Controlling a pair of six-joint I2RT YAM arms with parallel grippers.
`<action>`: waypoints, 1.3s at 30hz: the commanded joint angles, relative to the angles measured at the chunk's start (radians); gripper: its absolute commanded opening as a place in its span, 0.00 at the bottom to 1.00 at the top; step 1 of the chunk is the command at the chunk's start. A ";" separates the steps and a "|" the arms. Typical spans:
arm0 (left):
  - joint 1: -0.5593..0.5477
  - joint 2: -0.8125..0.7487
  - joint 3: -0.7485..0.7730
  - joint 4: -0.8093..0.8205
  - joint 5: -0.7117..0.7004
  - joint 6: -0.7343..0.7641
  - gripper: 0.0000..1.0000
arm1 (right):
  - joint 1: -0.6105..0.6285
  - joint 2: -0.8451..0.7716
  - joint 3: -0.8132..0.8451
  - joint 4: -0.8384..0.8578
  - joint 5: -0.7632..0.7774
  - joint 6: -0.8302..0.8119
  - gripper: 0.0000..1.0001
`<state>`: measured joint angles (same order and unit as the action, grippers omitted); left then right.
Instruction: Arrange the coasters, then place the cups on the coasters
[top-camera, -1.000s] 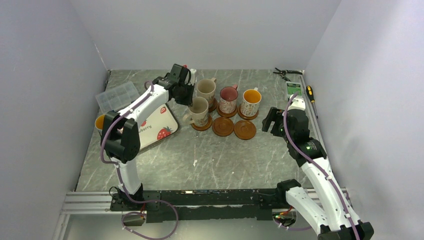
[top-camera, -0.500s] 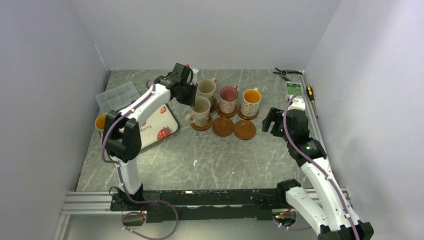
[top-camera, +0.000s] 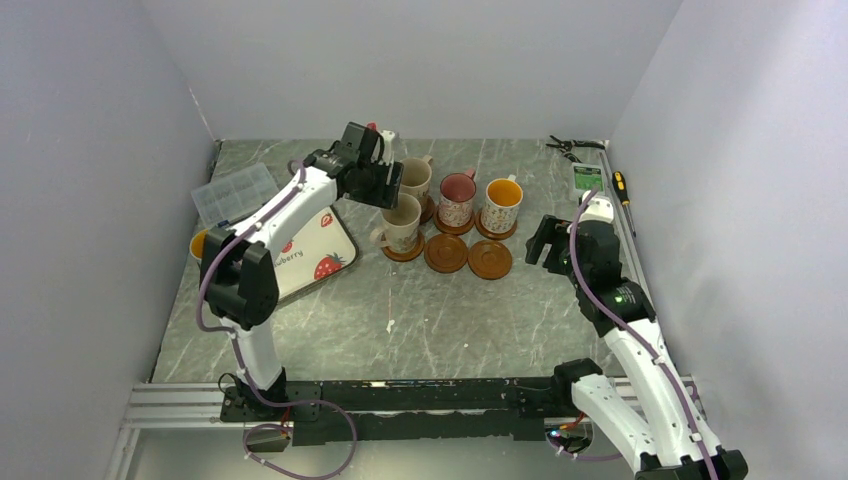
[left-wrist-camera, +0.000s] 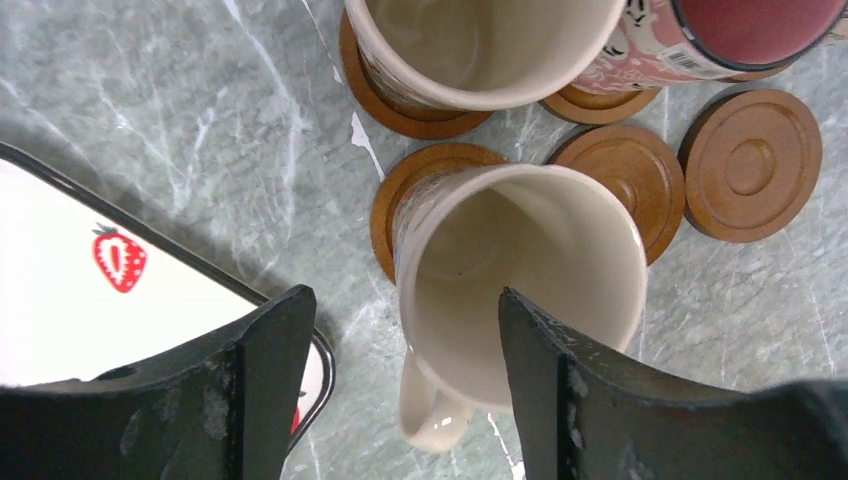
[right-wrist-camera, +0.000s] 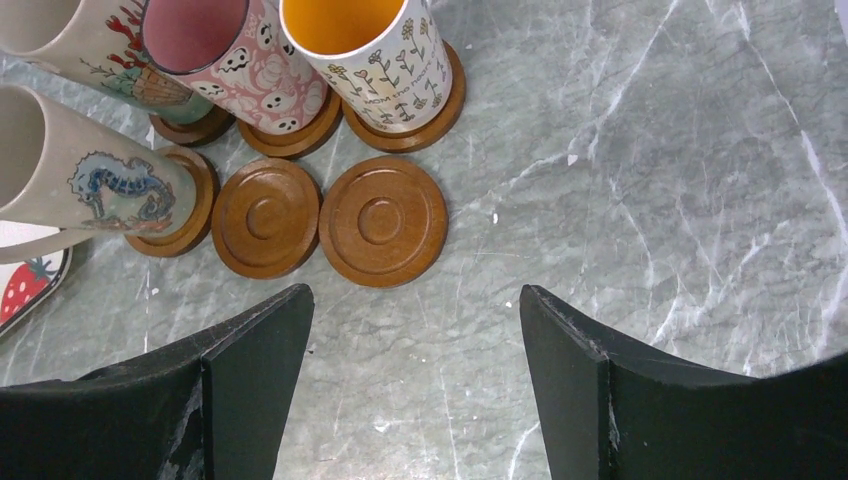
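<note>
Left hand (left-wrist-camera: 405, 300) first, upper middle of the overhead shot. Its jaws are spread wide, gripping nothing, right above the front cream cup (left-wrist-camera: 520, 280). One finger (left-wrist-camera: 270, 390) sits outside the cup's left wall and the other (left-wrist-camera: 560, 400) shows over its mouth. Whether either touches the rim, I can't tell. That cup stands on a coaster (left-wrist-camera: 430, 165), with its handle toward the bottom of the wrist view. Across on the right, the right hand (right-wrist-camera: 415, 290) is wide open too. It has nothing in it and hovers over the table (right-wrist-camera: 650, 200) near the bare coasters.

Containers now. At upper left there's a clear compartment box (top-camera: 235, 190), contents too small to read. Just right of it the strawberry tray (top-camera: 340, 243) lies flat.

On to the count, left to right, with five cups in sight. An orange-lined one (top-camera: 200, 243) sits at the far left, half hidden by the arm. Then the front cream cup, a back cream cup (top-camera: 413, 178), a pink-lined cup (top-camera: 457, 198) and an orange-lined cup (top-camera: 501, 205), each on a coaster. There are six coasters, in two rows of three. Two are bare, the front middle (right-wrist-camera: 265, 217) and the front right (right-wrist-camera: 382, 220).
</note>
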<state>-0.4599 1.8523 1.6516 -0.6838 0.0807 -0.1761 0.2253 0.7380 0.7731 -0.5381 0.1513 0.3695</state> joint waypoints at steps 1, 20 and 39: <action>-0.002 -0.120 0.026 -0.010 -0.032 0.019 0.74 | -0.004 -0.024 -0.007 0.004 0.014 -0.006 0.80; 0.391 -0.629 -0.347 -0.338 -0.214 -0.245 0.83 | -0.008 -0.071 -0.068 0.063 -0.037 0.016 0.81; 0.714 -0.723 -0.624 -0.157 -0.135 -0.300 0.88 | -0.010 -0.085 -0.081 0.060 -0.064 0.006 0.82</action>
<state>0.2413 1.1091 1.0359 -0.9123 -0.0898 -0.4911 0.2192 0.6720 0.6994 -0.5072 0.0944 0.3752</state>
